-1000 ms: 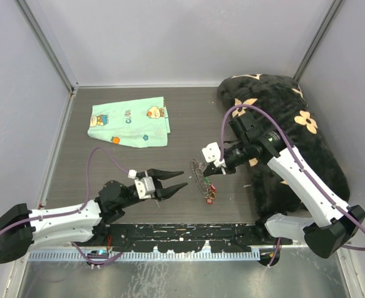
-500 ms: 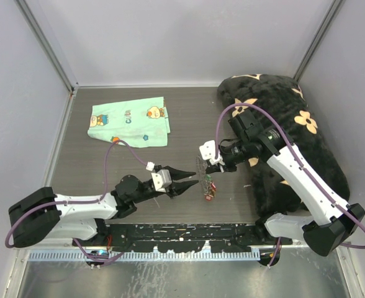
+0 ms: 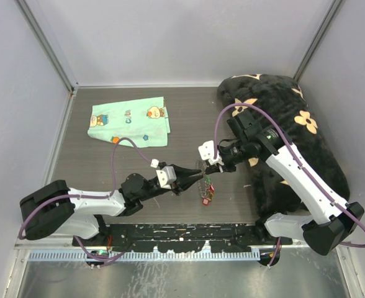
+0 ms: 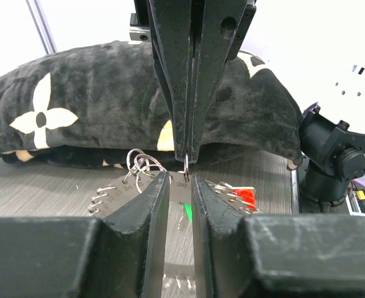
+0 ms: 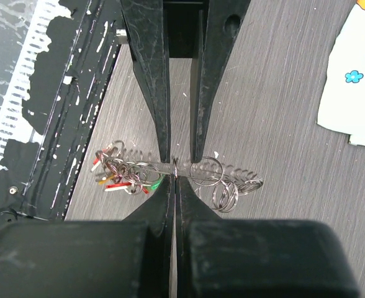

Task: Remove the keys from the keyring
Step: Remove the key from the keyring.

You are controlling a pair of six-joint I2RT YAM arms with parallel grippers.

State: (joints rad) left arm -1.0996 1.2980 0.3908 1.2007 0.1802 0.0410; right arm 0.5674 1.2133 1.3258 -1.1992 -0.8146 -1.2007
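Walls close the table (image 3: pixel 108 180) on three sides and a black cushion (image 3: pixel 306 136) crowds the right, with a light green cloth at the back left. Since a second ago the left gripper (image 3: pixel 197 176) has reached in and narrowed, and it now straddles the keyring (image 5: pixel 232 169) mid-table. The right gripper (image 5: pixel 173 181) pinches the wire. Only the wrist views show the left's slim gap. The keys (image 5: pixel 117 177) bunch at one end.

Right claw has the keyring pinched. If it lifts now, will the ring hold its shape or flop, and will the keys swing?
The keyring is thin wire, so it probably flexes and tilts in the right claw. The keys bunch at one end, likely dragging that side down.
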